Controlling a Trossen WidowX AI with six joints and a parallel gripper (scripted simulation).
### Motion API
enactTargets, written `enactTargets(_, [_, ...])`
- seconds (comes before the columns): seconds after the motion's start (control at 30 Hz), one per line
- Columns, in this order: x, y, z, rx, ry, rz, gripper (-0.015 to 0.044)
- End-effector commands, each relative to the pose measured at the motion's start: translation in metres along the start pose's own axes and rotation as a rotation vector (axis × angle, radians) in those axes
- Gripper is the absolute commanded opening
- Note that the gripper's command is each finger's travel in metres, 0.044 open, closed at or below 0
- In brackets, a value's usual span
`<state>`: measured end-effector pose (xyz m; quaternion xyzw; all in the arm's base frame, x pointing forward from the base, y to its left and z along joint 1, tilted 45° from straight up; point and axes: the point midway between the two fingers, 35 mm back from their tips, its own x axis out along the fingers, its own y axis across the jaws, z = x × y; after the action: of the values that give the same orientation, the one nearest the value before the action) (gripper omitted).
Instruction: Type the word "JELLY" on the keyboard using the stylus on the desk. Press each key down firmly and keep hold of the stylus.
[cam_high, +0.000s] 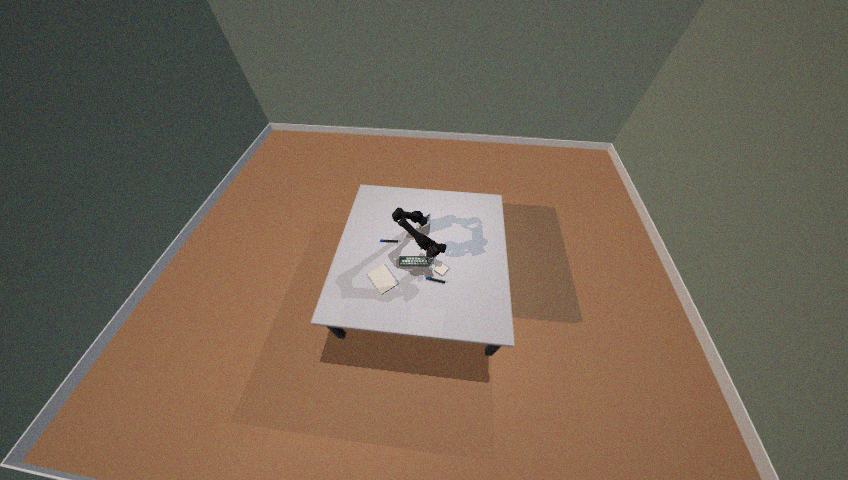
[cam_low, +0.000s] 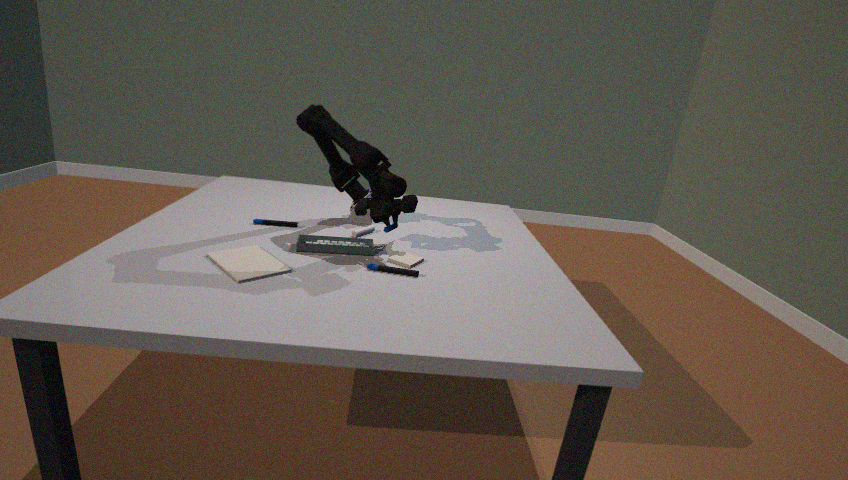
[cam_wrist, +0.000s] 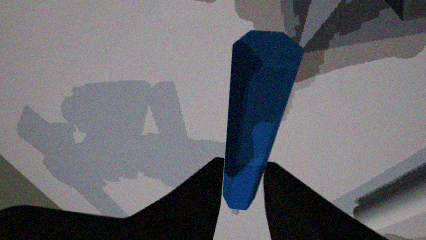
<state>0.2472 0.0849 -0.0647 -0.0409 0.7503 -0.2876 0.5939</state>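
The blue stylus (cam_low: 390, 227) (cam_wrist: 262, 100) is a hexagonal stick. My gripper (cam_low: 390, 223) (cam_wrist: 243, 168) is shut on it near its narrow end; in the wrist view its thick end points up the picture and a small pale tip shows just below the fingers. The gripper holds it above the table, behind the right end of the keyboard. The dark keyboard (cam_high: 414, 261) (cam_low: 336, 244) with pale keys lies on the table in front of the arm. In the wrist view only a dark corner, probably the keyboard's, shows at the top right.
A small pale pad (cam_high: 440, 269) (cam_low: 405, 260) lies right of the keyboard. A black pen with a blue end (cam_high: 436, 280) (cam_low: 395, 270) lies in front of it, another (cam_high: 389, 240) (cam_low: 276, 223) at left. A larger notepad (cam_high: 382, 278) (cam_low: 248, 263) lies front left. A grey-white cylinder (cam_low: 363, 231) (cam_wrist: 395, 200) lies behind the keyboard.
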Motion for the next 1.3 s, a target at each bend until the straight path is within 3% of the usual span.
enactTargets(0.0, [-0.006,-0.006,0.008,-0.058,-0.063,0.063,0.0000])
enactTargets(0.63, [-0.043,-0.032,0.046,-0.270,-0.416,0.261,0.0000])
enactTargets(1.27, [-0.084,-0.078,0.071,-0.417,-0.841,0.255,0.0000])
